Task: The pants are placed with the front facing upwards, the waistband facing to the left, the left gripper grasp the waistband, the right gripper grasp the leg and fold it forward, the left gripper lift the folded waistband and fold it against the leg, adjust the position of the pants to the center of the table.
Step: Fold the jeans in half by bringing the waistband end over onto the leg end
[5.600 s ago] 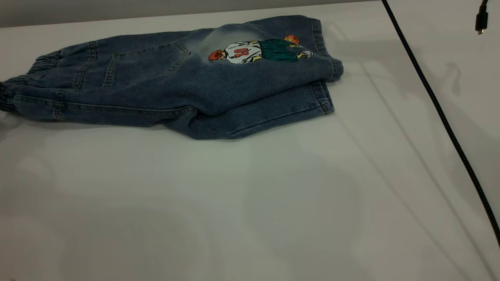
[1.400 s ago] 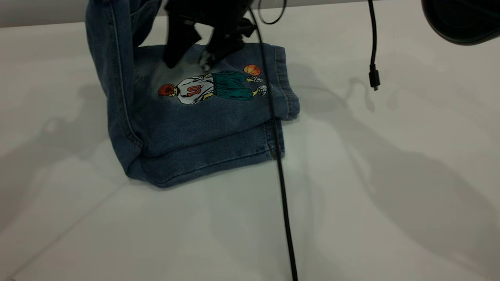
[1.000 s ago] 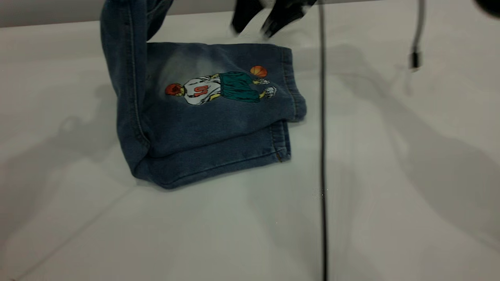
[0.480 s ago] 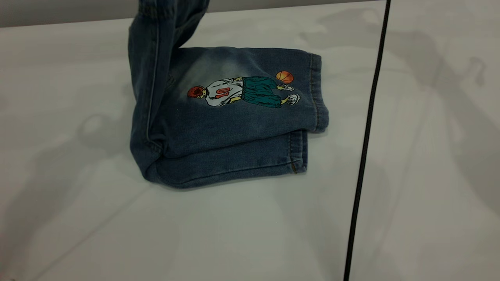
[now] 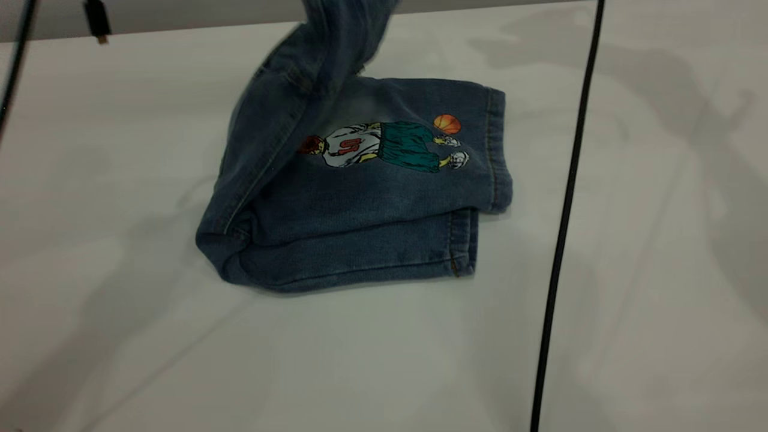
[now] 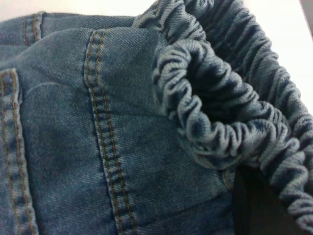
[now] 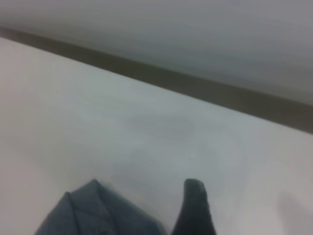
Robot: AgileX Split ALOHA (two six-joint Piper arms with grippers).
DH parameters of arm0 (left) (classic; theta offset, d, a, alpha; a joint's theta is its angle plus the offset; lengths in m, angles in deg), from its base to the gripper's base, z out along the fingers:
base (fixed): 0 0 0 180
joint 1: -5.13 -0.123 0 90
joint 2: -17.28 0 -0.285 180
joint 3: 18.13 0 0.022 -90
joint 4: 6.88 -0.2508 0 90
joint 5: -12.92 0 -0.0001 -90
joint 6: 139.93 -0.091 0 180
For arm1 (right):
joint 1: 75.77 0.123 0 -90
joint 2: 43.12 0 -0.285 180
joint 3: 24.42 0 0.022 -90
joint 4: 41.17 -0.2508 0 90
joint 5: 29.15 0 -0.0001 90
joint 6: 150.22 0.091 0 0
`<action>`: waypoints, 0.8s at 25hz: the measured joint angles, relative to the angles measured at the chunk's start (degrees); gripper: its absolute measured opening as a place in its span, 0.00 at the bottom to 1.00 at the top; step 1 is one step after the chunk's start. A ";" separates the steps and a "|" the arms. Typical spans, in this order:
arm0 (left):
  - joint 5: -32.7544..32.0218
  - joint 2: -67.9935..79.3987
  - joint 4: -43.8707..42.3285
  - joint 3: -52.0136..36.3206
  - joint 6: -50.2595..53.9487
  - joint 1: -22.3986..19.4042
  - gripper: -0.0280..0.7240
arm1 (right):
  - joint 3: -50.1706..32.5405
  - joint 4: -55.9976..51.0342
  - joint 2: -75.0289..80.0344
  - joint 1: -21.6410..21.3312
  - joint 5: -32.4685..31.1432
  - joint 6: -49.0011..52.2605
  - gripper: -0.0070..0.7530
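Black braided cable [image 5: 561,228], black gripper fingertip [image 7: 194,208], dangling plug [image 5: 96,21]

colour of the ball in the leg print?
Orange ball, beside the printed player on the leg; clearest in the exterior view.

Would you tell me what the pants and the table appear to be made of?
The pants look like soft faded blue denim: twill weave and orange topstitching show in the left wrist view. The table looks like smooth matte white laminate or plastic, though that is uncertain.
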State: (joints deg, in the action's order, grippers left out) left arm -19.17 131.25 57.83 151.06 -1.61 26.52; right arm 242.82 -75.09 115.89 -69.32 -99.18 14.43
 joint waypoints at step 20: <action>8.83 9.17 -0.18 0.07 -10.14 6.76 0.67 | -0.10 -2.23 -9.25 -0.37 0.01 0.67 0.63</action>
State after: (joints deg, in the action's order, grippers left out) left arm -10.35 140.42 57.64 151.13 -11.75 33.29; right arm 242.72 -77.32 106.65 -69.70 -99.17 15.10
